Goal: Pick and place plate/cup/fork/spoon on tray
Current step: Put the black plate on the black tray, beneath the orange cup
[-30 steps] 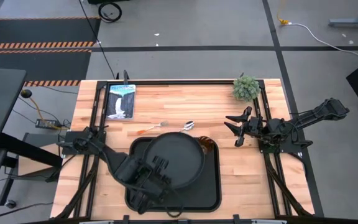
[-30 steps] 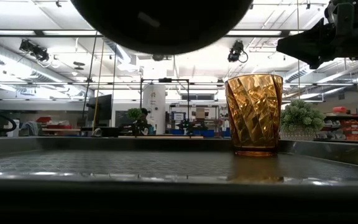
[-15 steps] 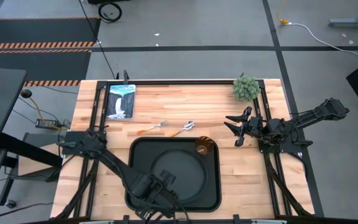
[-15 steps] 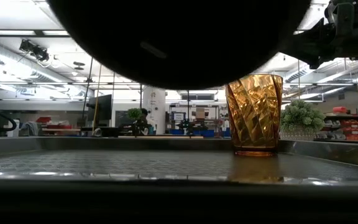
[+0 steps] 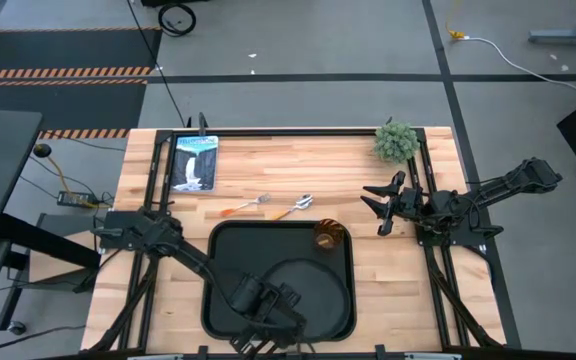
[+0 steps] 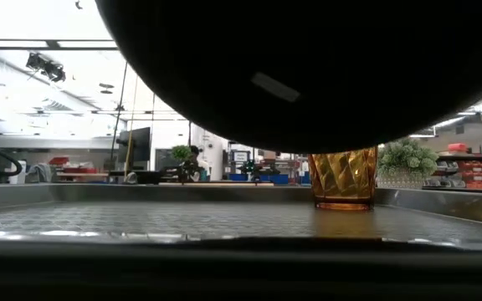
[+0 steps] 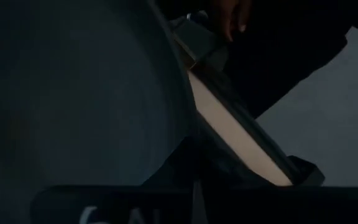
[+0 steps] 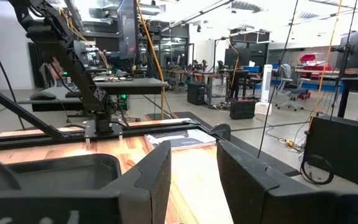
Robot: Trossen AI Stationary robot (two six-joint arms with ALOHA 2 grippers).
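The left gripper (image 5: 268, 305) grips the plate (image 5: 303, 290) over the tray (image 5: 338, 320) at six o'clock; only the low view shows its underside (image 6: 308, 75). No writing reads. The right gripper (image 5: 380, 208) waits, fingers apart, at three o'clock.

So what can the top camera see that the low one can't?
Only the top view: the fork, spoon, booklet, the left gripper holding the plate over the tray, and the right gripper waiting at the table's right side. Only the low view: the room's ceiling lights. Both: plate, tray, cup, plant.
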